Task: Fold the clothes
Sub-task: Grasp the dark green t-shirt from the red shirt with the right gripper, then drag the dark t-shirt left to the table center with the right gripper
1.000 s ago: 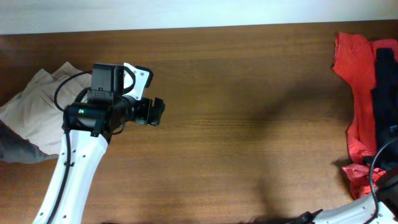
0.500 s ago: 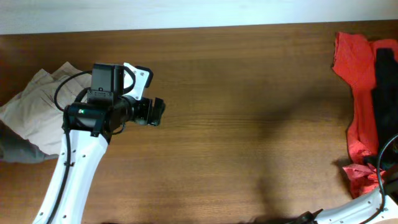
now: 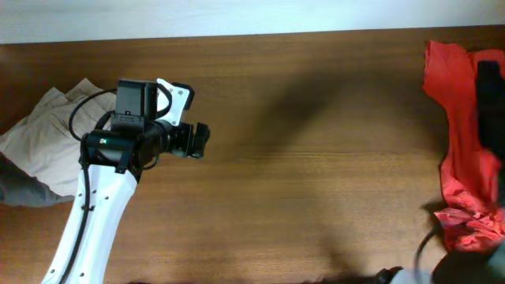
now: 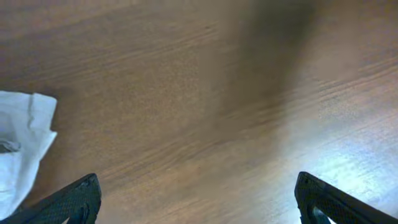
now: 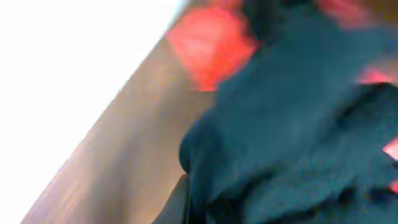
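The black T-shirt [image 3: 488, 95] lies as a dark strip over the red garments [image 3: 451, 102] at the table's far right edge. In the blurred right wrist view its dark cloth [image 5: 298, 124] fills about the right half of the frame and bunches right at my right gripper [image 5: 211, 214], which is shut on it. Only a sliver of one finger [image 5: 177, 208] shows beside the cloth. My left gripper [image 3: 201, 142] hovers over bare wood at the left. It is open wide [image 4: 196, 190] with nothing between its fingers.
Beige trousers [image 3: 43, 150] lie crumpled at the left edge, just behind the left arm, and show as pale cloth [image 4: 18, 143] in the left wrist view. Brown wooden table [image 3: 316, 158] spans the middle. A red patch [image 5: 208, 37] shows past the black cloth.
My right gripper has shut on the black T-shirt, and the right arm has shifted at the bottom right corner, stirring the cloth there. The left arm has not moved.
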{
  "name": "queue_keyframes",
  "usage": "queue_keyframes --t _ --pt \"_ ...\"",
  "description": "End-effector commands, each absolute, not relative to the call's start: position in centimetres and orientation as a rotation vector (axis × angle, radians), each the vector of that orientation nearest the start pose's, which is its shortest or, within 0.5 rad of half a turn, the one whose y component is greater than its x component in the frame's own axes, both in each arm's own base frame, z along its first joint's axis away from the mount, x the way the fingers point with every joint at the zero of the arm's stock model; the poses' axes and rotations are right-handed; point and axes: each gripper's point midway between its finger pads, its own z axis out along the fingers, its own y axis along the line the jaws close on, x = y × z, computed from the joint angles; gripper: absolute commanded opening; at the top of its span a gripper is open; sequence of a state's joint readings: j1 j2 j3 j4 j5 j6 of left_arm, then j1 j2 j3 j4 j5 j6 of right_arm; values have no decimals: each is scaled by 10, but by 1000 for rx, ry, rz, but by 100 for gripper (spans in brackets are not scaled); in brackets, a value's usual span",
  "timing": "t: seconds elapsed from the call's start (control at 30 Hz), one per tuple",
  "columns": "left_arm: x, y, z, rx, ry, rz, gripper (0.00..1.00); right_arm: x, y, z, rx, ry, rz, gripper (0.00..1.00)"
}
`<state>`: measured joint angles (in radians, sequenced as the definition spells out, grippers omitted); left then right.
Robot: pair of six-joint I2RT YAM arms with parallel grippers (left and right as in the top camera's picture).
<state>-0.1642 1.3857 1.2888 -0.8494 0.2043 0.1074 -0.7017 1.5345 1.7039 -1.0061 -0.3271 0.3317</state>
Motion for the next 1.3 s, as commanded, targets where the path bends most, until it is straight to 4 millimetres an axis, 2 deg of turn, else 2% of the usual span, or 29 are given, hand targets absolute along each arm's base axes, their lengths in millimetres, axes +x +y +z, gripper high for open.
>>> queue_keyframes --t 0.0,0.03,0.07,0.17,0.23,0.33,0.43,0.53,0.6,0.73,0.8,0.93,1.0,1.07,1.13,1.27 --pt "359 -93 221 406 2450 -259 99 358 -129 335 728 2187 249 4" --pt "360 -92 221 406 2448 -258 99 361 -114 334 689 2213 244 4" --pt "360 -92 221 414 2446 -254 99 366 -90 328 628 2263 242 4" --pt "362 -87 221 399 2449 -211 99 377 -37 305 487 2387 254 4" --pt "363 -83 222 388 2448 -185 99 382 -9 288 409 2456 248 4" --pt "363 -82 225 384 2443 -186 99 390 20 274 314 2508 225 4" --pt "360 -91 226 408 2439 -258 99 396 45 278 226 2482 210 4" --pt "359 -92 226 410 2441 -264 99 398 60 280 181 2472 248 4" --pt "359 -92 226 410 2439 -263 100 399 73 278 144 2480 280 4" --pt "361 -91 227 407 2433 -254 99 403 114 265 28 2508 348 5" --pt "361 -89 227 403 2434 -244 100 406 141 255 -44 2519 387 12" --pt "361 -89 227 403 2435 -240 99 407 193 231 -252 2536 413 45" --pt "361 -89 227 403 2438 -240 99 404 206 224 -351 2534 394 52" --pt "360 -89 226 403 2441 -240 99 403 204 222 -353 2538 347 54" --pt "360 -89 226 403 2442 -240 99 402 193 222 -330 2551 285 54" --pt "360 -89 226 403 2441 -241 99 390 151 213 -245 2650 143 58"
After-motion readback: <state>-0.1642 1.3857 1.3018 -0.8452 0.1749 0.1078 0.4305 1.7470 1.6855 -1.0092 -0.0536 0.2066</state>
